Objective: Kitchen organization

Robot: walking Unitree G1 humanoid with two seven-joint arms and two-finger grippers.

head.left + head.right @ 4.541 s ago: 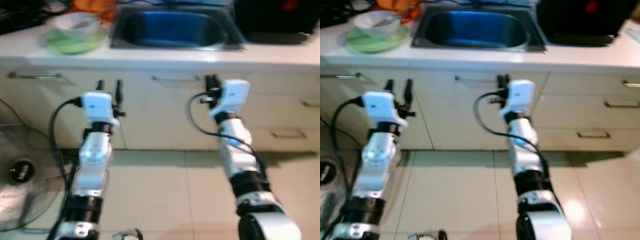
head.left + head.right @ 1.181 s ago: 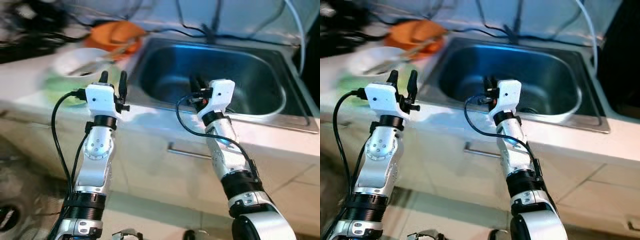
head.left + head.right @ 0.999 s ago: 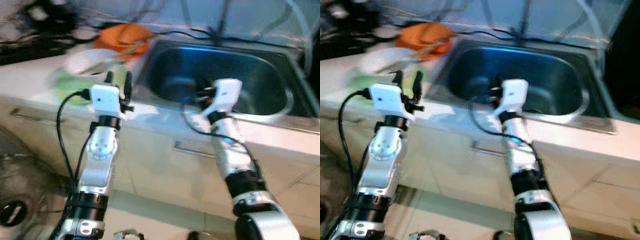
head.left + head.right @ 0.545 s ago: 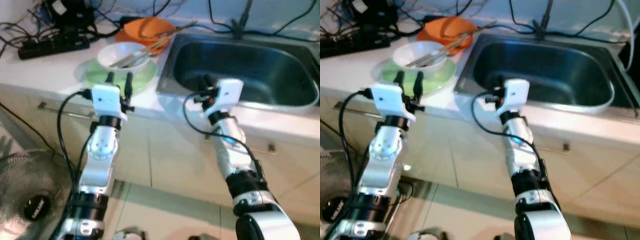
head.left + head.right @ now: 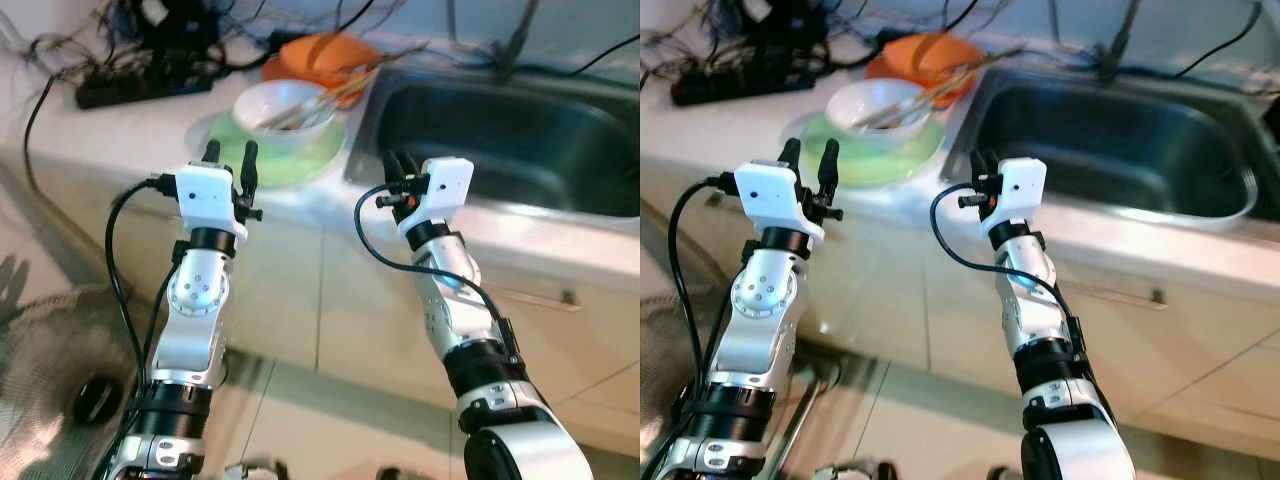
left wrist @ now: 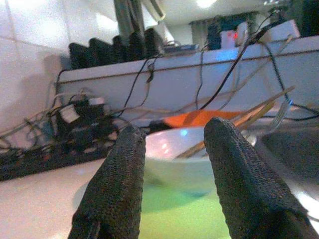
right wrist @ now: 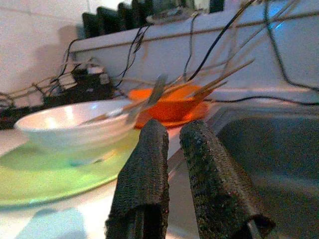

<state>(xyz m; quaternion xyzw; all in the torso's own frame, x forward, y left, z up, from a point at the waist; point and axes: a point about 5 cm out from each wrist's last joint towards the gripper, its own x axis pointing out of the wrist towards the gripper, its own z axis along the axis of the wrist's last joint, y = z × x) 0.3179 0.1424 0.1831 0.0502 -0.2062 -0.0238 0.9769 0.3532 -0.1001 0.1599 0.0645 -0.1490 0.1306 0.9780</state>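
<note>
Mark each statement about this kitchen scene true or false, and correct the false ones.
1. The white bowl sits on the green plate. True.
2. The left gripper holds the white bowl. False: its fingers are open and hold nothing, short of the plate.
3. The orange bowl lies inside the sink. False: it is on the counter beside the sink, behind the white bowl.
4. Chopsticks rest across the orange bowl. True.
5. The right gripper is near the sink's front corner, holding nothing. True.
6. A power strip lies in the sink. False: it lies on the counter, near the wall.
</note>
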